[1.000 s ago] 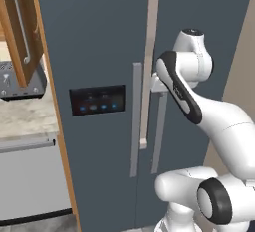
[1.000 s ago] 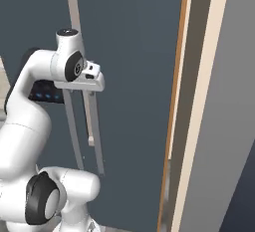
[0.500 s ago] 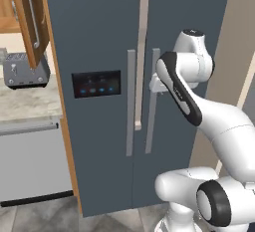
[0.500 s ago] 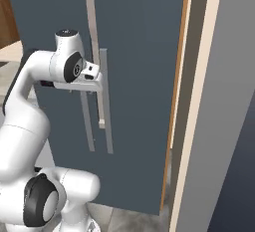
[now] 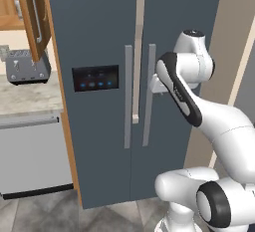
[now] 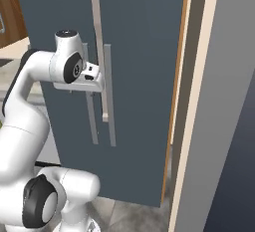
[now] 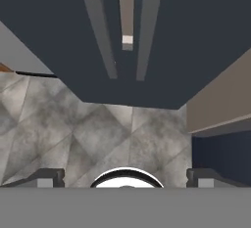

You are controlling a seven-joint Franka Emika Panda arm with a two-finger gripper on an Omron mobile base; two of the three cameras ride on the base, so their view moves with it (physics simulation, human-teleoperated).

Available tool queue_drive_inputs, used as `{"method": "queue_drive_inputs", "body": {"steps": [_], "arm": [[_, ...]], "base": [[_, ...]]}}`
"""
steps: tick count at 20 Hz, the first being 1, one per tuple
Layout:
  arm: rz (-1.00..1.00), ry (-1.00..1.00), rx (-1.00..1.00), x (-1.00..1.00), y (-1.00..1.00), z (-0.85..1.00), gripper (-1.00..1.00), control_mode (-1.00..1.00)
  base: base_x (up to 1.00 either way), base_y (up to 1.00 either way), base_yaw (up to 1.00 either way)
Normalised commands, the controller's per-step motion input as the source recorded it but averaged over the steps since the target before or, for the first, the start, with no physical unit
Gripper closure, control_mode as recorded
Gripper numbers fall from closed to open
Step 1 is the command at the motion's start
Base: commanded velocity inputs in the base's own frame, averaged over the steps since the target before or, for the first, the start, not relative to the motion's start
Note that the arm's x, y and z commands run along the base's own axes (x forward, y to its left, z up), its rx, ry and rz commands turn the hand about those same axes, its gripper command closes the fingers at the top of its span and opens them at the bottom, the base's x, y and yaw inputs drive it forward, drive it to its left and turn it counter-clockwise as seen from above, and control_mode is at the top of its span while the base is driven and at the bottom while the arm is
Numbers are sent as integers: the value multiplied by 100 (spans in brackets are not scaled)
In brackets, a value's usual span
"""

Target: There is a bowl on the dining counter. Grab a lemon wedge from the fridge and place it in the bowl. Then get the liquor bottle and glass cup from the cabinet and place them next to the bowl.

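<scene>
The fingers (image 7: 125, 177) are standing wide apart and gripping nothing, their two dark tips showing far to either side at the bottom of the hand view. Straight ahead of them the fridge (image 5: 99, 42) is standing with both doors shut. Its two long grey handles (image 7: 103, 31) are hanging side by side in front of the fingers, near but not touching. The hand (image 6: 92, 74) is hovering back from the doors, about midway between the two handles. Off beyond the fridge's black panel (image 5: 95, 78), a toaster (image 5: 27, 67) is sitting on the worktop (image 5: 25, 94).
</scene>
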Motion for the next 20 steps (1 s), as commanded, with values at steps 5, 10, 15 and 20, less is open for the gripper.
{"method": "queue_drive_inputs", "body": {"steps": [5,10,15,20], "arm": [[0,-6,0,30,-10,-28,-100,-100],[0,-11,0,42,-25,-9,-100,-100],[0,-9,0,46,-14,0,-100,-100],[0,-7,0,61,2,-3,-100,-100]], "base": [[0,0,0],[0,0,0],[0,0,0],[0,0,0]]}}
